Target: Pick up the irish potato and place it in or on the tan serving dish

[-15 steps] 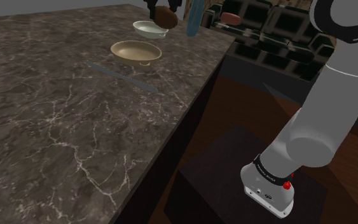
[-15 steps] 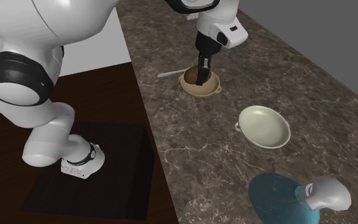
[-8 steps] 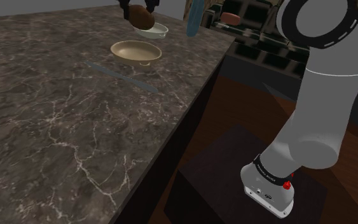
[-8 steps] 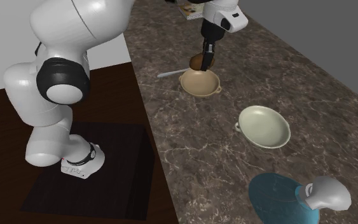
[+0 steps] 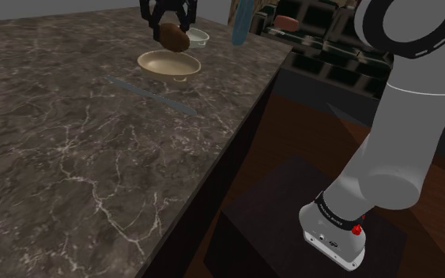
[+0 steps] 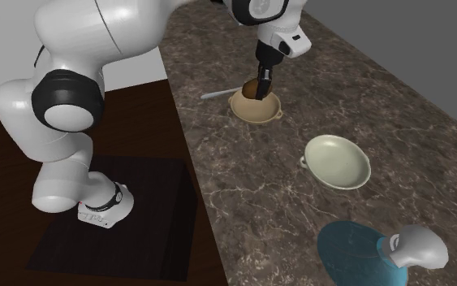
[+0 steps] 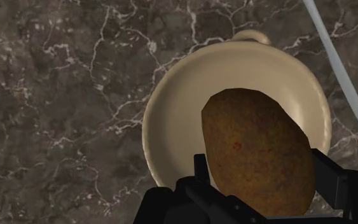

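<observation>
Under the jaws spreads the dark, marbled tabletop [image 7: 56, 95]. Straight below them sits the tan dish [image 7: 171, 102], round and shallow, with a small handle on the rim farthest from the jaws. The jaws are closed on the brown potato [image 7: 257, 149], gripping it on both flanks and holding it over the dish's bowl. Beyond the dish, a thin pale strip [image 7: 336, 57] lies flat on the tabletop.

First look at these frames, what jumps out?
The brown potato, clasped in the black gripper, hangs just above the tan dish on the dark veined counter. Toward the second exterior view's lower right sit a paler dish and a blue object.
</observation>
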### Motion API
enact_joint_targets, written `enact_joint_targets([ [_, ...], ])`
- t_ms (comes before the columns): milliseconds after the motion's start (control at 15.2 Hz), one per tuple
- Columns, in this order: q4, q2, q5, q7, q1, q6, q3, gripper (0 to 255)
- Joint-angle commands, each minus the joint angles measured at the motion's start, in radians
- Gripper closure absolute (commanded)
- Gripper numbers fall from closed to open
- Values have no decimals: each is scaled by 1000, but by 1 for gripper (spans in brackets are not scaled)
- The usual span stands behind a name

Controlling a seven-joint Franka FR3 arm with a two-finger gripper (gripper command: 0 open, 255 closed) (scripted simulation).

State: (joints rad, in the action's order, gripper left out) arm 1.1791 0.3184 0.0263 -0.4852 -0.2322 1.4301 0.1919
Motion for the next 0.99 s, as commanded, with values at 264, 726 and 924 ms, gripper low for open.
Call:
enact_joint_targets([
  [264, 111, -31, 5, 7, 6, 81, -1, 255],
  [726, 111, -31, 5, 7, 6, 81, -1, 0],
  [924, 111, -31, 5, 7, 6, 81, -1, 0],
])
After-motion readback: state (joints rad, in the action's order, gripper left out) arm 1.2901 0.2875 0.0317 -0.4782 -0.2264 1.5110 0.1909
